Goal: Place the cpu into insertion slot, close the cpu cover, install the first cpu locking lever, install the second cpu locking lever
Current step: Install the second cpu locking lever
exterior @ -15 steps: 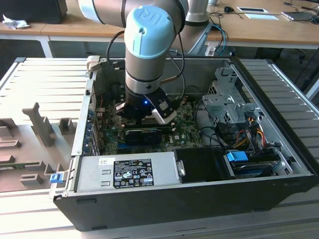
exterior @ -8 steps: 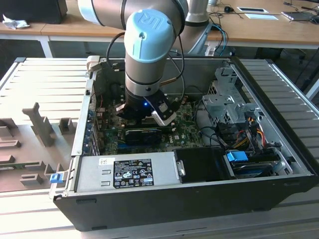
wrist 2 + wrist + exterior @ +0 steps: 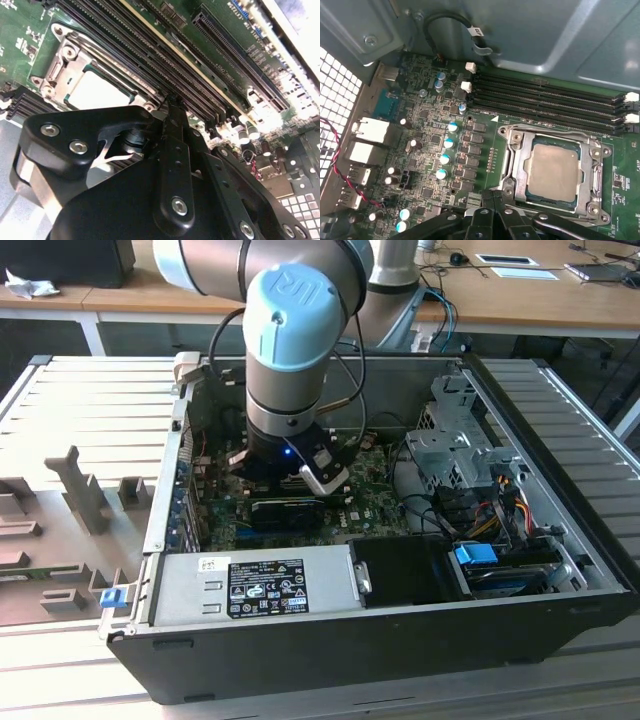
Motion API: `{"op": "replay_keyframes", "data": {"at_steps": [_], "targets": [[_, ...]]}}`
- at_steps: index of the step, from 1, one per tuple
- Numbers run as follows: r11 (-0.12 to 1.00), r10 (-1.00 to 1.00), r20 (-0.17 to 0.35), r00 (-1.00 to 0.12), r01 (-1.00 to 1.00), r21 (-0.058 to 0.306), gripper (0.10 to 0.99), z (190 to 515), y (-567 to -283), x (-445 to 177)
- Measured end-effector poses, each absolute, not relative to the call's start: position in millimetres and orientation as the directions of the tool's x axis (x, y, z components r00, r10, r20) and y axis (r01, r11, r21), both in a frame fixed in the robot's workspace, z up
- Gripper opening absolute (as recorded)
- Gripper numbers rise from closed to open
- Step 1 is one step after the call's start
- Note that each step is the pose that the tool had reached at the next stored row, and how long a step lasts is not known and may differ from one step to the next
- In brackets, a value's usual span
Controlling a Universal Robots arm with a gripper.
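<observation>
Arm reaches down into the open computer case [image 3: 560, 540], which lies on its side on the slatted bench [image 3: 90, 400]. In the exterior view the claw [image 3: 300, 485] sits low over the green motherboard [image 3: 375, 510], near the case's middle and left of the silver drive cage [image 3: 455, 445].

The cpu [image 3: 554, 171] lies seated in the insertion slot [image 3: 594, 206], silvery face up. The cpu cover [image 3: 521, 165] lies flat around it, the chip showing through its square window. In the second wrist view the same chip [image 3: 97, 92] appears pale and bright inside its frame [image 3: 62, 60].

Claw [image 3: 172, 107] in the second wrist view: black fingers drawn together, tips meeting just beside the socket's corner, against the edge of the long black memory slots [image 3: 145, 55]. Nothing seen between the fingers. In the first wrist view the fingertips [image 3: 490, 200] stand right by the near-left corner of the socket frame; whether they touch a lever there cannot be told.
</observation>
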State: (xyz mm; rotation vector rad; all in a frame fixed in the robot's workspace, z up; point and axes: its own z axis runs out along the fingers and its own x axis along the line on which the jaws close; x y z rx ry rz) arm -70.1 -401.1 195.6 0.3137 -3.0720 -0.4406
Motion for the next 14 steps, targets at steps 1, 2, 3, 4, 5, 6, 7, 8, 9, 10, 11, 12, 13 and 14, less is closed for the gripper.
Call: {"op": "replay_keyframes", "data": {"at_steps": [1, 2, 3, 4, 5, 6, 7, 8, 9, 10, 11, 12, 13, 14], "targets": [[0.94, -0.201, -0.006, -0.98, -0.195, 0.281, 0.106, 195.2, -401.0, -70.2], [0.94, -0.201, -0.006, -0.98, -0.195, 0.281, 0.106, 194.9, -400.7, -70.5], [0.94, -0.201, -0.007, -0.98, -0.195, 0.281, 0.106, 194.6, -400.2, -70.8], [0.94, -0.201, -0.007, -0.98, -0.195, 0.281, 0.106, 194.4, -400.1, -71.0], [0.94, -0.201, -0.007, -0.979, -0.195, 0.282, 0.106, 194.3, -400.1, -71.1], [0.939, -0.201, -0.007, -0.98, -0.195, 0.282, 0.106, 194.2, -400.0, -71.3], [0.939, -0.201, -0.007, -0.98, -0.195, 0.282, 0.106, 194.2, -400.0, -71.6], [0.939, -0.201, -0.007, -0.98, -0.195, 0.282, 0.106, 194.7, -400.0, -71.7], [0.939, -0.201, -0.007, -0.98, -0.195, 0.283, 0.106, 196.2, -400.0, -71.7], [0.939, -0.201, -0.008, -0.98, -0.195, 0.283, 0.106, 198.3, -399.9, -71.7], [0.939, -0.201, -0.007, -0.98, -0.195, 0.283, 0.106, 200.8, -400.0, -71.7], [0.939, -0.201, -0.007, -0.98, -0.195, 0.284, 0.106, 203.4, -400.0, -71.8], [0.939, -0.201, -0.007, -0.98, -0.195, 0.284, 0.106, 205.8, -400.0, -71.8], [0.939, -0.201, -0.007, -0.98, -0.195, 0.284, 0.106, 208.9, -400.0, -71.8]]}}
